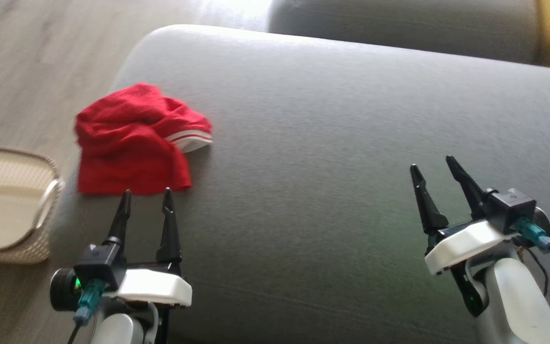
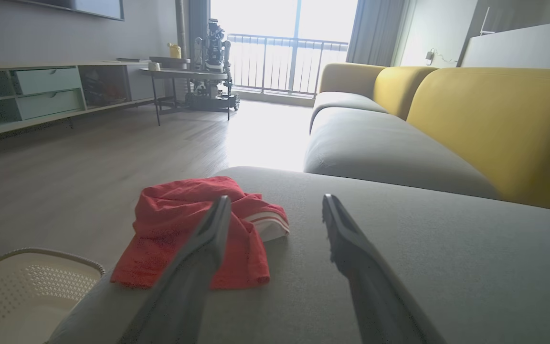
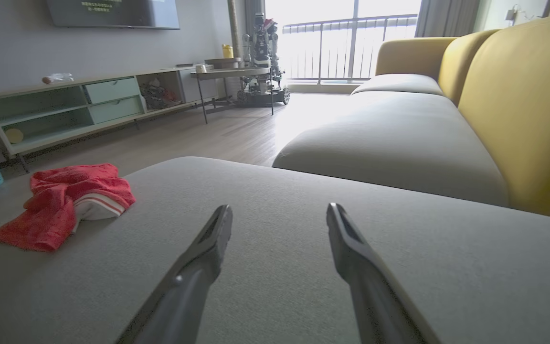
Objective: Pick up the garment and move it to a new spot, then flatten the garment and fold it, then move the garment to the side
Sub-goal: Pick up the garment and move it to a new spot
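The red garment (image 1: 132,143) lies crumpled at the left end of the grey sofa cushion (image 1: 332,143), near the edge above a pale basket (image 1: 12,253). The left gripper (image 1: 146,192) hovers just beside it, jaws spread and empty. The right gripper (image 1: 432,163), likewise spread and empty, is well apart. By the look of it nothing is done yet: pickup, flattening, folding and setting aside all remain.

Red garment (image 1: 132,143), white-striped band; grey cushion (image 1: 332,143).

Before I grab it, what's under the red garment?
The red garment lies crumpled on the grey sofa cushion, near its edge. Anything beneath its folds is covered.
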